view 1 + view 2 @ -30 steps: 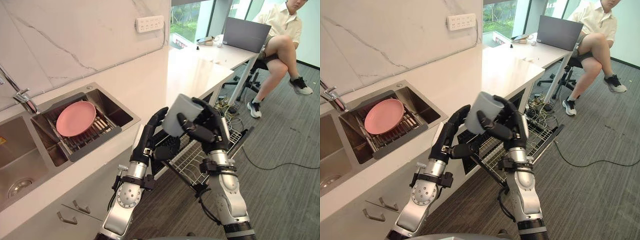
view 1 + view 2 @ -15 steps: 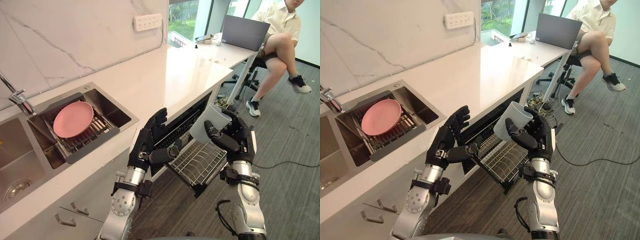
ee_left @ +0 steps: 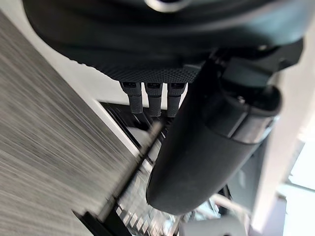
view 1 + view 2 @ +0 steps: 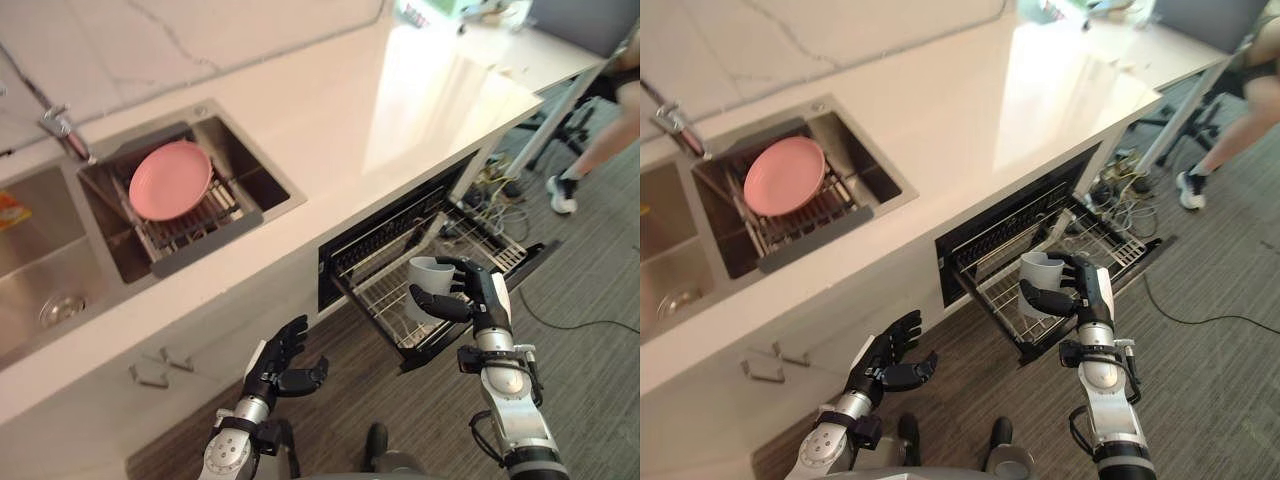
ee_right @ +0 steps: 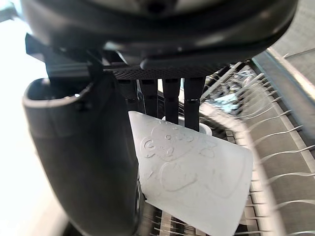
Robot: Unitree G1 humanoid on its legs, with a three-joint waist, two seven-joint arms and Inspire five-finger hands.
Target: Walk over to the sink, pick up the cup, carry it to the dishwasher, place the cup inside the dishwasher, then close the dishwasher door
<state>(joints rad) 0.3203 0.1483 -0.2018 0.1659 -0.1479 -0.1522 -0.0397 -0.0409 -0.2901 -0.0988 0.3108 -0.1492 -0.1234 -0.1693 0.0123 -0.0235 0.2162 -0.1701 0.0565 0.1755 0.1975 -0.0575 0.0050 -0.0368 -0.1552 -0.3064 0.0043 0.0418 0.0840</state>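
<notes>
Holding the pale cup point(image 4: 426, 275) over the open dishwasher point(image 4: 372, 248), the right hand point(image 4: 480, 300) has its fingers wrapped round the far side of the cup and its thumb across the near side, a full grasp that the right wrist view confirms, with the embossed wall of the cup pressed between thumb and fingers. The cup stands close to upright, its long axis nearly vertical and its mouth facing up, tipped only a little. What matters for the coming move is that the pulled-out wire rack point(image 4: 375, 300) lies directly beneath and slightly bench-side of the cup, apart from it, so the placing looks like a short lowering rather than a reach. Whether the base already brushes the wires cannot be told. The left hand point(image 4: 287, 364) hangs low in front of the cabinet, well apart from the rack, fingers relaxed and spread, gripping nothing; it is the farther hand from the cup, though it may be the handier one for the lowered door point(image 4: 532, 260) later. Back along the bench point(image 4: 380, 110), a pink plate point(image 4: 170, 180) rests in the sink point(image 4: 60, 285).
</notes>
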